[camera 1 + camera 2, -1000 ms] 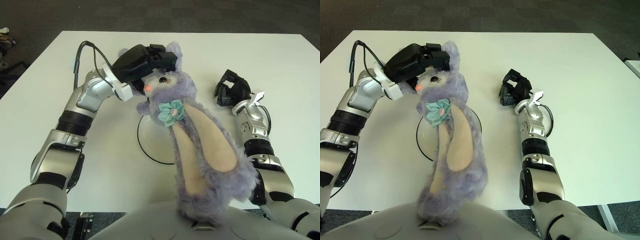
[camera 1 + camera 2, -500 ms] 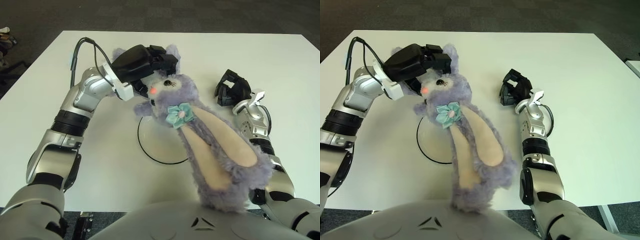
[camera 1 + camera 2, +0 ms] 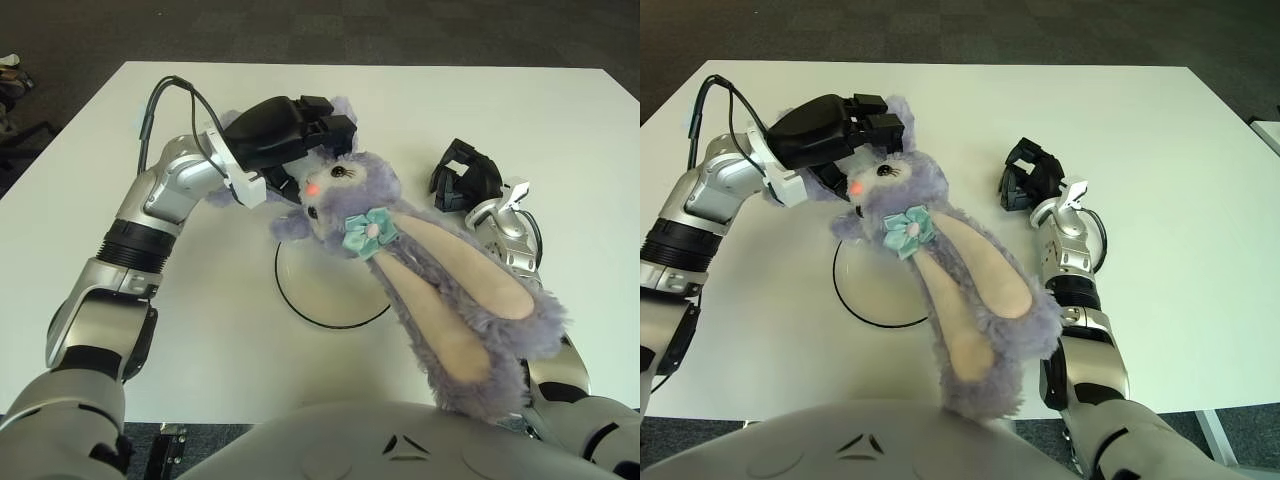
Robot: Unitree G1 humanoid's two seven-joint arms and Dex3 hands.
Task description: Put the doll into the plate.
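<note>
A: Where's the doll?
B: The purple plush rabbit doll [image 3: 420, 270] is up in the air, held by its body in the left hand [image 3: 290, 135], whose fingers are clamped around it. Its long ears hang tilted toward the camera, above and to the right of the plate [image 3: 300, 300].
A: So how far along is the job?
B: Lifted, not placed. The clear, dark-rimmed plate lies bare on the white worktop [image 3: 500, 110]. Lowering and letting go are left, I'd say.
A: The other hand?
B: The right hand [image 3: 462, 176] shows right of the doll, fingers curled, holding nothing.
</note>
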